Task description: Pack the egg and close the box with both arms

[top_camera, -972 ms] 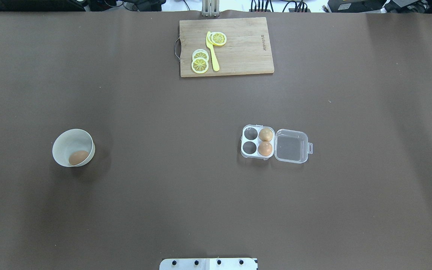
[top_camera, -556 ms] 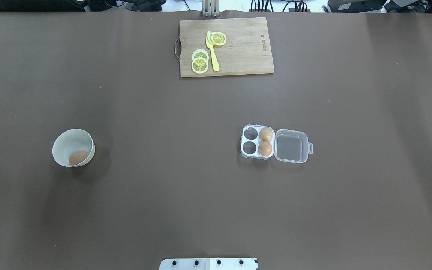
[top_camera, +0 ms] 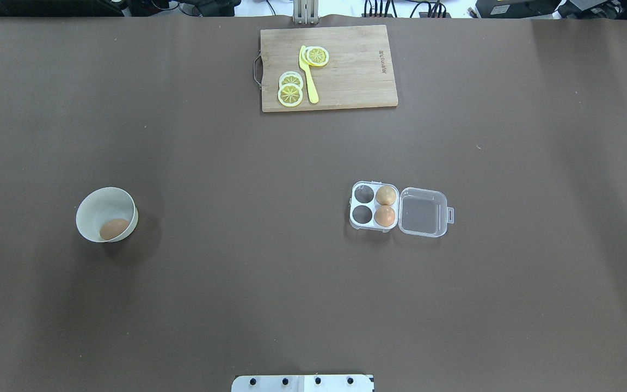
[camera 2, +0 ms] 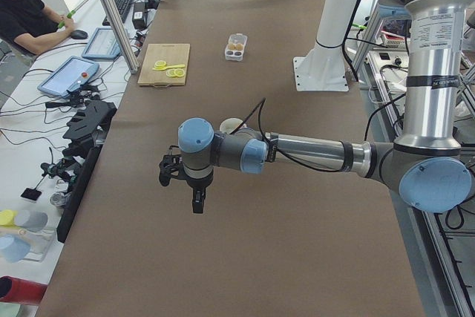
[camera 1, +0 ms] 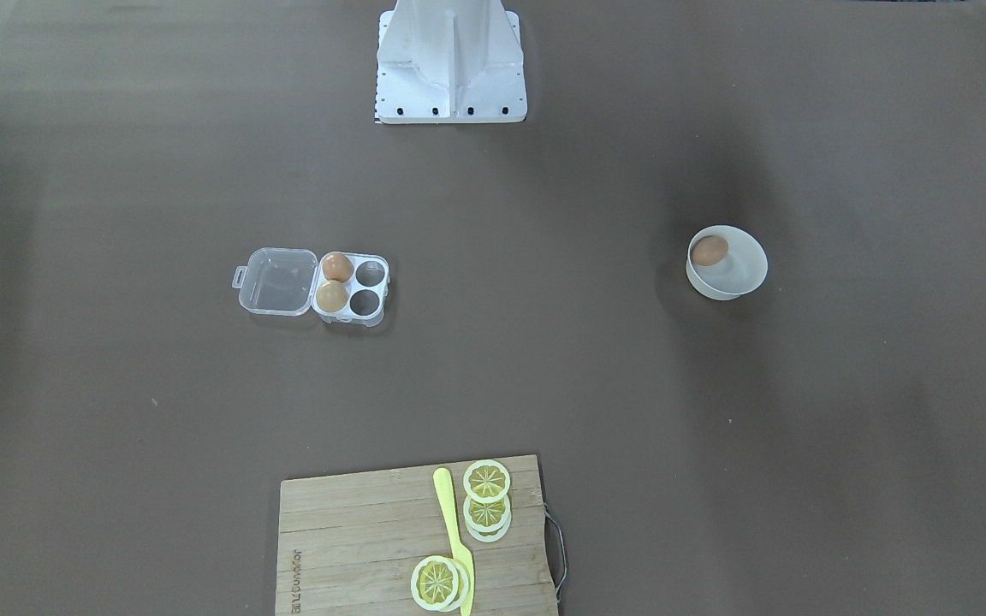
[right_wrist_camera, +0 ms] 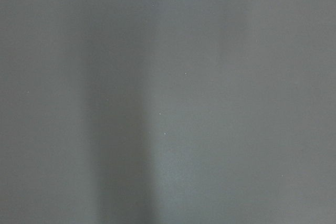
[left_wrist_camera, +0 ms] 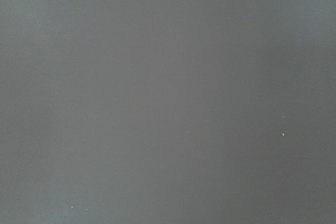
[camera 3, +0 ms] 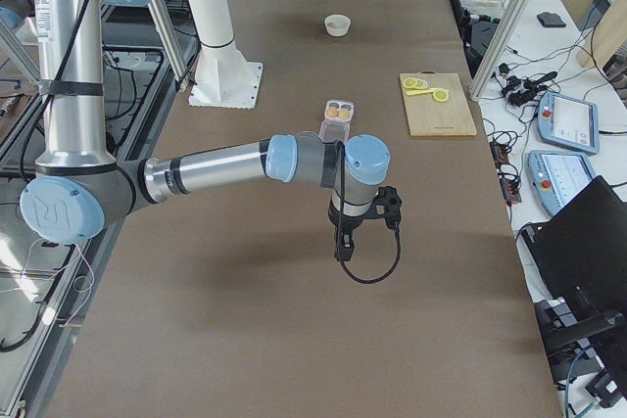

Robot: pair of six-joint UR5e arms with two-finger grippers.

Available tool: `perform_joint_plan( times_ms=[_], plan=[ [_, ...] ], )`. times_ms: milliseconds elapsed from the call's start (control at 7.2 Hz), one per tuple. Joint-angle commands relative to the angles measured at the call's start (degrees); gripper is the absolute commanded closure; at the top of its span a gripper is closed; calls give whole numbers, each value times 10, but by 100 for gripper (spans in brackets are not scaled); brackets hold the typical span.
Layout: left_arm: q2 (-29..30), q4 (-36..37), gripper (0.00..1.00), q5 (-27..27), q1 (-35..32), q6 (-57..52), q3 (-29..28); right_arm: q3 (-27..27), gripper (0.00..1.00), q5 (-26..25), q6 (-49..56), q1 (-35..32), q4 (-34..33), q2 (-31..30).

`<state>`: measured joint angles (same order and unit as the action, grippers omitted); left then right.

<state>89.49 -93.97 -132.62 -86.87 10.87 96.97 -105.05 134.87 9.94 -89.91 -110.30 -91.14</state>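
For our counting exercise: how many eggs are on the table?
3. A brown egg and a paler egg sit in the open box, beside its lid; a third egg lies in the bowl. None looks hidden.

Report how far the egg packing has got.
Done: two other eggs sit in the open box. In hand: nothing; the egg lies in the bowl, left gripper and right gripper apart from it. Left: pick, place in an empty cell, shut the lid.
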Motion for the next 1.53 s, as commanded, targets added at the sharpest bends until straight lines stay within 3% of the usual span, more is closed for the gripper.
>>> perform_joint_plan(
  times_ms=[0, 278, 694, 1111, 1389],
  plan=[
    [13, 2, 2, 1, 1, 28, 2, -4, 0, 0, -1, 0, -1, -1],
    [22, 2, 2, -4, 6, 34, 13, -5, 0, 0, -1, 0, 0, -1],
    [27, -2, 2, -3, 64, 153, 61, -21, 0, 4, -4, 0, -1, 0],
    [29, -10, 2, -4, 74, 229, 84, -46, 0, 9, -39, 16, 0, 2],
    [31, -54, 2, 1, 108, 299, 82, -52, 0, 11, -88, 42, 0, 26]
  ],
)
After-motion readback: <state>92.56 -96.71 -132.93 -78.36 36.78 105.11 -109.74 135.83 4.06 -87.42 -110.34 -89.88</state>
